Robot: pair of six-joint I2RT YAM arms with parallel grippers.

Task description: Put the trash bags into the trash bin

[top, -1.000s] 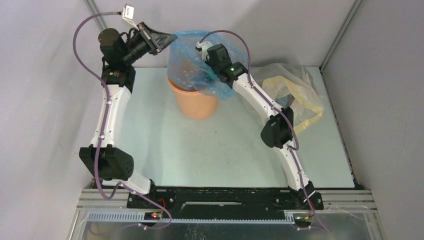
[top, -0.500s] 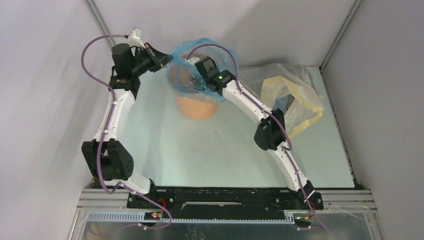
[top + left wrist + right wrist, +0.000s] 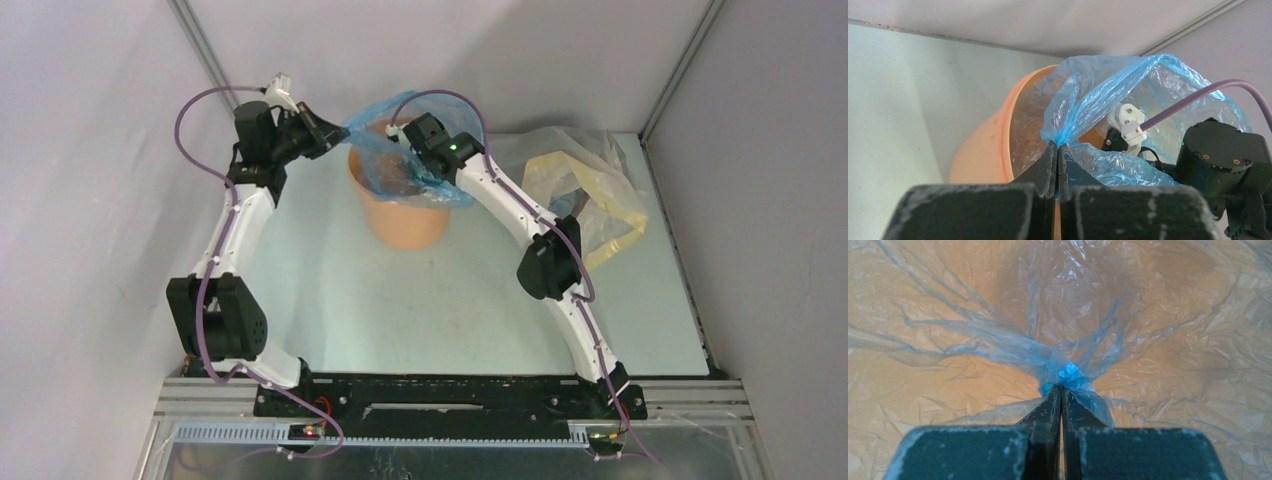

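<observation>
Progress on the job is sitting at roughly the midpoint, in our judgement. The bin [image 3: 405,215] is standing upright near the far edge of the table [image 3: 450,300], about midway along it. The blue bag [image 3: 445,192] is lying partly inside the bin's mouth and partly draping over its right rim, with some film ballooning above the opening.

We are noting both claws engaged. The left claw [image 3: 1057,150] is sitting just outside the bin's left rim; its jaws are pressing fully together on a thin pleat of the bag's edge, holding that edge up and slightly outward. The right claw [image 3: 1061,390] is reaching down into the bin; its jaws are likewise closing tight on a gathered knot of blue film, and its wrist view is showing crinkled film lining orange wall on all sides.

Done, as far as we are seeing: the bag is over the bin and a good part of it is already below the rim. Left to do, as we are judging it: the film hanging over the right rim and the raised left edge are both outside, so they are still needing to go in.

A clear bag [image 3: 590,190] is lying at the far right corner, well apart from the bin. We are unable to tell whether more than one blue bag is involved.
</observation>
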